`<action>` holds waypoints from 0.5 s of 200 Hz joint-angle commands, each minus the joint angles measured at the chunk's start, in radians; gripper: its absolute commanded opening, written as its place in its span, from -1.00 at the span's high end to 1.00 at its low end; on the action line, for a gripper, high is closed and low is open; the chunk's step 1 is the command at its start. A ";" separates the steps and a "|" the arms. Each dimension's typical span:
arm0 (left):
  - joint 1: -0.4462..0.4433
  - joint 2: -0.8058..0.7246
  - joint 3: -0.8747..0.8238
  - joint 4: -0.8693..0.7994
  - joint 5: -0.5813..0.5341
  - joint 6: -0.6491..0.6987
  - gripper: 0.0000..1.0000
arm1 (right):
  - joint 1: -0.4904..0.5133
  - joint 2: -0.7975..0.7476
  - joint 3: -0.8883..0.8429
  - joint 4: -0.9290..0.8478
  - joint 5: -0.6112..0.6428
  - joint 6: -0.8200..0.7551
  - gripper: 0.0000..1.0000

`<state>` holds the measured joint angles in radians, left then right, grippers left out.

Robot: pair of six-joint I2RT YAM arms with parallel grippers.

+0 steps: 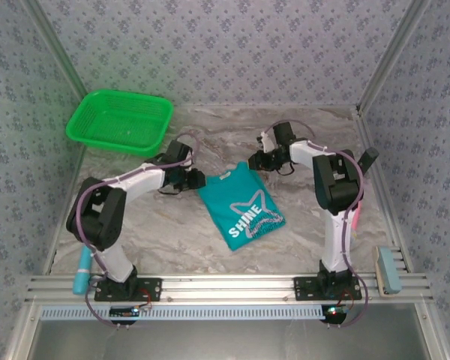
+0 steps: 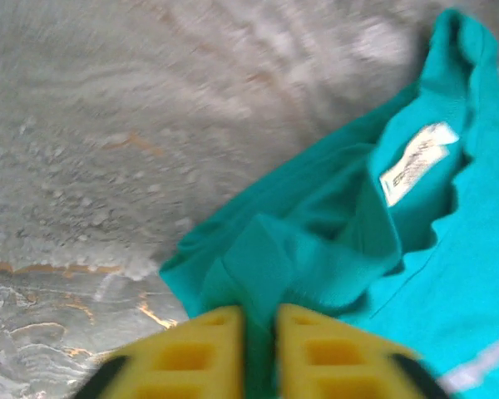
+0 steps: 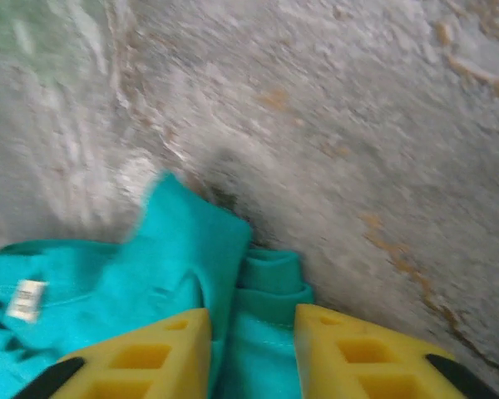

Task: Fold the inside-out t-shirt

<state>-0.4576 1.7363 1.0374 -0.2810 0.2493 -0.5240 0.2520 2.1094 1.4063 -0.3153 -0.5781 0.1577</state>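
Your left gripper (image 2: 259,324) shows only a thin slit between its yellow fingers (image 2: 204,353), with a fold of teal cloth in it; you cannot tell whether it pinches. Your right gripper (image 3: 251,328) stands about equally open, loosely straddling a sleeve edge. Both sit at the collar end of the inside-out t-shirt (image 1: 240,206), which lies mid-way across the table (image 1: 307,225), lettering up, in a compact narrow shape. The sides look folded in; a last halving likely remains.
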 commanded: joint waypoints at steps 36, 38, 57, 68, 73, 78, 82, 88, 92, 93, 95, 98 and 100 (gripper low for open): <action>0.020 -0.182 -0.062 -0.044 -0.191 0.025 0.04 | 0.018 -0.330 -0.150 -0.052 0.213 -0.012 0.02; 0.018 -0.190 -0.063 -0.052 -0.193 0.025 0.02 | 0.019 -0.342 -0.159 -0.054 0.217 -0.014 0.02; 0.010 -0.251 -0.104 -0.046 -0.100 0.012 -0.05 | 0.043 -0.467 -0.280 -0.078 0.233 -0.028 -0.03; -0.006 -0.252 -0.130 -0.008 -0.011 -0.013 -0.05 | 0.063 -0.521 -0.342 -0.085 0.254 -0.026 -0.05; -0.018 -0.247 -0.141 0.006 0.018 -0.023 -0.05 | 0.072 -0.541 -0.371 -0.081 0.252 -0.024 -0.06; -0.030 -0.240 -0.148 0.019 0.034 -0.033 -0.05 | 0.077 -0.556 -0.395 -0.076 0.247 -0.021 -0.06; -0.044 -0.234 -0.153 0.029 0.036 -0.035 -0.05 | 0.081 -0.563 -0.412 -0.073 0.242 -0.015 -0.07; -0.062 -0.225 -0.159 0.040 0.025 -0.037 -0.06 | 0.086 -0.568 -0.431 -0.072 0.239 -0.010 -0.07; -0.070 -0.217 -0.164 0.047 0.014 -0.042 -0.08 | 0.089 -0.568 -0.442 -0.072 0.236 -0.008 -0.07; -0.072 -0.215 -0.165 0.050 0.012 -0.043 -0.08 | 0.090 -0.568 -0.444 -0.072 0.235 -0.006 -0.07; -0.074 -0.211 -0.167 0.054 0.009 -0.048 -0.08 | 0.092 -0.568 -0.449 -0.073 0.235 -0.005 -0.07; -0.076 -0.204 -0.172 0.062 0.008 -0.054 -0.09 | 0.094 -0.566 -0.458 -0.071 0.238 -0.002 -0.07; -0.076 -0.199 -0.173 0.069 0.009 -0.062 -0.08 | 0.096 -0.566 -0.462 -0.070 0.241 0.001 -0.07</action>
<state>-0.4908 1.4887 0.9096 -0.2562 0.2073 -0.5388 0.3294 1.5295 1.0199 -0.3428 -0.3626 0.1490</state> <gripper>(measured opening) 0.536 0.536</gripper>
